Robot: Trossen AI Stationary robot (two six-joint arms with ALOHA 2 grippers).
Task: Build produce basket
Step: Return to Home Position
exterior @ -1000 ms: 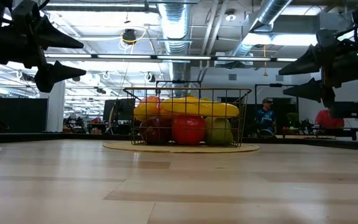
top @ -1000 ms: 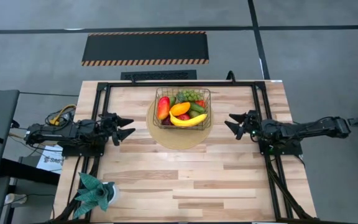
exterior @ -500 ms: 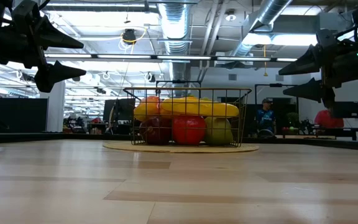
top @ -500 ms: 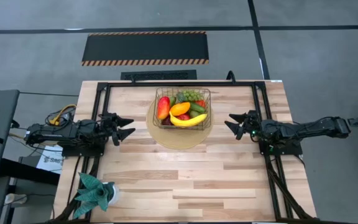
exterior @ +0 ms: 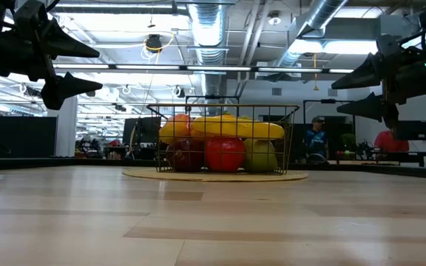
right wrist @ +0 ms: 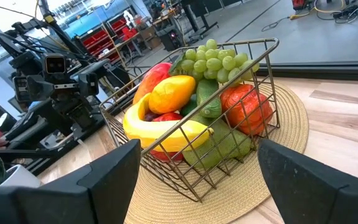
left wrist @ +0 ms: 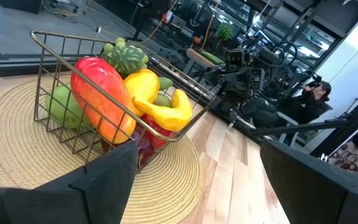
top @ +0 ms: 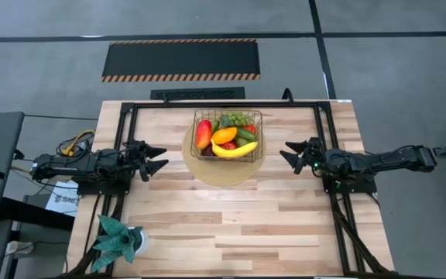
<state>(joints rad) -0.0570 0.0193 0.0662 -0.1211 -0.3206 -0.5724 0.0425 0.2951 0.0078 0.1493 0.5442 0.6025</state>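
The dark wire basket (top: 228, 134) stands on a round tan mat at the table's far middle. The produce fills it: a yellow banana (top: 235, 150), a red-orange mango (top: 203, 134), an orange fruit (top: 224, 135), green grapes (top: 237, 119), a cucumber (right wrist: 207, 96), red apples (exterior: 223, 154) and a green pear (exterior: 261, 155). My left gripper (top: 159, 159) hovers open above the table, left of the basket. My right gripper (top: 289, 152) hovers open to the basket's right. Both point at the basket and hold nothing.
A round woven tan mat (top: 224, 167) lies under the basket. A teal spiky-leaved potted plant (top: 118, 239) stands at the table's near left corner. A black frame (top: 223, 105) runs along the far edge and both sides. Bare wood spreads across the near half. People sit in the room beyond.
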